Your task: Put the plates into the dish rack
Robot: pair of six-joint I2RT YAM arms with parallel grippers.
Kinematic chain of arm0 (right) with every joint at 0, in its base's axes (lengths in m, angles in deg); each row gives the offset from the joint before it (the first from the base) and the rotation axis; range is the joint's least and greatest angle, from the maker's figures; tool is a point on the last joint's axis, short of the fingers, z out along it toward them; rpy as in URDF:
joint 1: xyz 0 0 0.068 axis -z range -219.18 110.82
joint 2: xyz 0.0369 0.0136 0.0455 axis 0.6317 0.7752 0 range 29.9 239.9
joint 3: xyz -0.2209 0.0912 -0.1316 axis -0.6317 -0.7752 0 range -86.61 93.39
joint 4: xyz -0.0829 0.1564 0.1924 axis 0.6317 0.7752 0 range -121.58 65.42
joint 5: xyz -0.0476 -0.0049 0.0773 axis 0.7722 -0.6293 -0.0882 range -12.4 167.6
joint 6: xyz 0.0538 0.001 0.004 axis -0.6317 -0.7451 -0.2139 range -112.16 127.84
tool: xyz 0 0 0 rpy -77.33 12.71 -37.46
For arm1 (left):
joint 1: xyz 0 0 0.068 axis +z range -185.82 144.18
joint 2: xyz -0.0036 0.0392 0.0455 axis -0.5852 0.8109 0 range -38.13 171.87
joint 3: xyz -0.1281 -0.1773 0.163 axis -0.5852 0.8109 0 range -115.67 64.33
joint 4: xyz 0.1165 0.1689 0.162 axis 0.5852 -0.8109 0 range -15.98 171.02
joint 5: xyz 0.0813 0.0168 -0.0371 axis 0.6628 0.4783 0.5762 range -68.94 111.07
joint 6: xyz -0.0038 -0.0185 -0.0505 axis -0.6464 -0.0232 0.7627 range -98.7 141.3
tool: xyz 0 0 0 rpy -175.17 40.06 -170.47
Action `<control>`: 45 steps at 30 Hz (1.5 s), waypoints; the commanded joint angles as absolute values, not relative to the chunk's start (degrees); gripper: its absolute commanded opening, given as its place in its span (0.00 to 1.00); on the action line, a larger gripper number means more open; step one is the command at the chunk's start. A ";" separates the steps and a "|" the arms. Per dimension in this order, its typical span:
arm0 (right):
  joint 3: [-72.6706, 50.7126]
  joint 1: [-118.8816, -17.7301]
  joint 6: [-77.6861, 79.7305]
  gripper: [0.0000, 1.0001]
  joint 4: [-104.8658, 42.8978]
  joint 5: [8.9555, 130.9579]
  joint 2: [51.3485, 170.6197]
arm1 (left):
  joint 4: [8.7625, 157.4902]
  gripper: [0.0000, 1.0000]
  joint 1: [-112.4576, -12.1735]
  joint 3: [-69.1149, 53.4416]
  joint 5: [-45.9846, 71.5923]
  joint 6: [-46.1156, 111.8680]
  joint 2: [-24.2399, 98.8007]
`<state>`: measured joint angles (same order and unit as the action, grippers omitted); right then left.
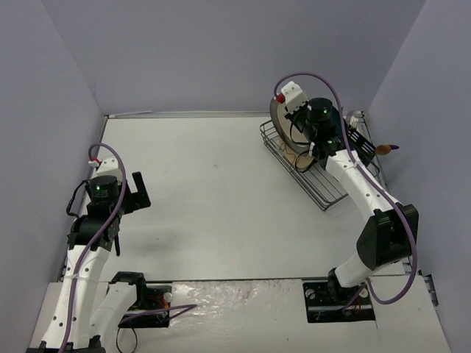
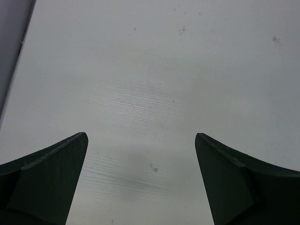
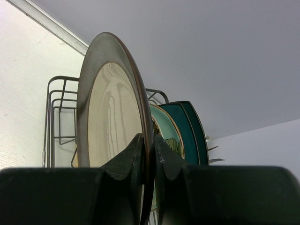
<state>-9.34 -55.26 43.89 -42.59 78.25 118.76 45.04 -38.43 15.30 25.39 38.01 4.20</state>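
Observation:
My right gripper is shut on the rim of an upright cream plate with a dark-grey rim, holding it over the black wire dish rack. Just behind it in the rack stand a mint plate with a dark flower and two dark teal plates. From above, the held plate shows its cream face at a slant at the far end of the rack, with the right wrist over it. My left gripper is open over bare table, its fingers at the left side, far from the rack.
The rack sits at the back right, close to the right wall. Utensil handles stick out at its right end. The back wall and a metal table edge run just beyond the rack. The left wall is near my left arm.

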 commanded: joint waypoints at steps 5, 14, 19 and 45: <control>-6.82 -52.88 44.61 0.00 -56.40 78.21 116.14 | 47.01 0.97 -38.28 13.88 25.69 37.03 4.29; -9.39 -52.19 42.54 0.00 -56.82 74.48 118.90 | 47.04 0.97 -38.28 13.97 25.67 36.94 4.00; -12.87 -52.19 40.64 0.00 -57.96 73.38 119.52 | 47.10 0.97 -38.28 13.92 25.46 36.94 4.20; -12.90 -51.75 25.76 0.88 -48.36 73.53 109.49 | 47.01 0.97 -38.28 13.79 25.11 36.76 3.35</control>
